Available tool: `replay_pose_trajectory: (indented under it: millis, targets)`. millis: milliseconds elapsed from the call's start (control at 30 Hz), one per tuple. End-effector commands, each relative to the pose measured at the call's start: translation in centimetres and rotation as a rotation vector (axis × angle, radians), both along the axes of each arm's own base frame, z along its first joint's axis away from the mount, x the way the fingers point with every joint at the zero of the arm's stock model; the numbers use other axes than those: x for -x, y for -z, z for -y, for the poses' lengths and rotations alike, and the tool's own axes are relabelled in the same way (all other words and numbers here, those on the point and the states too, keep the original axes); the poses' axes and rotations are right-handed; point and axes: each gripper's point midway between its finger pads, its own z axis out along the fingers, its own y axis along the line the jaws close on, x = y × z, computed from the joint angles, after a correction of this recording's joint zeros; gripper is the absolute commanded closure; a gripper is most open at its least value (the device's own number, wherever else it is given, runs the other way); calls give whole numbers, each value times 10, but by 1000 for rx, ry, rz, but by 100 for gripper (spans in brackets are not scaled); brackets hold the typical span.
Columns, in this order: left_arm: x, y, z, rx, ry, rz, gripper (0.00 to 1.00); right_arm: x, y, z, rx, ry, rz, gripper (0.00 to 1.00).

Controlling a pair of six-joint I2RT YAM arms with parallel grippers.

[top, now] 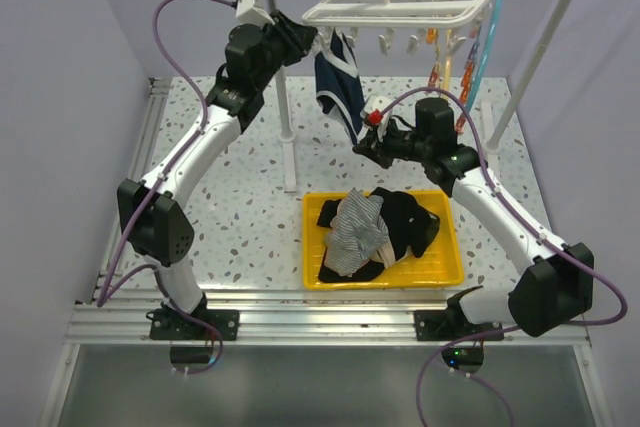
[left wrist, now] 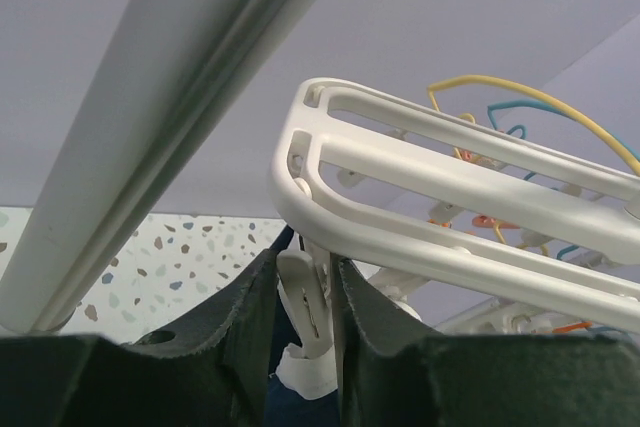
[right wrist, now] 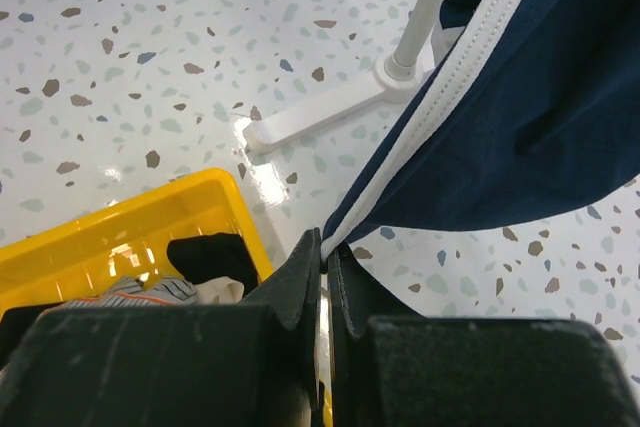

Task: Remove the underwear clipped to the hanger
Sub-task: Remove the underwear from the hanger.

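In the top view, bare speckled table (top: 250, 197) lies open at centre left, between the left arm (top: 190, 160) and the rack's upright pole (top: 288, 137). The yellow tray (top: 312, 239), heaped with clothes, takes the lower centre, and the right arm (top: 495, 209) crosses the table right of it. Under the clip hanger (top: 398, 9), the navy underwear (top: 338, 82) fills the left end. Coloured hangers (top: 436, 72) and a slanting pole (top: 537, 52) crowd the upper right. In the left wrist view, a white clip (left wrist: 305, 297) blocks the lower centre.

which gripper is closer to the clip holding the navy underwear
Left. The left gripper straddles the white clip under the hanger; the right gripper is lower down, pinching the bottom hem of the navy underwear.
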Motion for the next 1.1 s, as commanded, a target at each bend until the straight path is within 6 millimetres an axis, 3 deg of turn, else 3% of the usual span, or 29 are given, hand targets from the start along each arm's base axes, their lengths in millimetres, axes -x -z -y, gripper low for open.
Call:
replay_pose_trajectory:
  millis: [0, 200, 367, 400, 567, 667, 900, 933, 1000, 1067]
  targets:
    - [-2, -34, -3, 31, -4, 87, 70, 2, -8, -3, -29, -22, 6, 100]
    - [-3, -37, 0, 35, 7, 92, 99, 2, -7, -4, -29, -22, 8, 100]
    - [0, -40, -1, 34, 9, 94, 100, 1, -7, -4, -30, -20, 10, 100]
    - [1, -41, -2, 35, 9, 95, 97, 1, -8, -4, -30, -19, 13, 100]
    - [5, -38, -5, 19, 3, 82, 65, -4, -8, -4, -31, -5, 19, 100]
    - [6, -34, -11, 1, -27, 64, 52, -8, -8, -3, -27, 6, 23, 100]
    - [3, -25, -19, -44, -80, 29, 46, -15, -7, -3, -3, 6, 55, 100]
    - [2, -33, -20, -37, -88, 46, 46, -16, -8, -3, 0, 6, 58, 100]
    - [-2, -17, -17, -77, -92, -12, 46, -18, -6, -3, 12, 0, 65, 100]
    - [-4, -18, -12, -94, -93, -22, 46, -21, -4, -4, 25, 0, 73, 100]
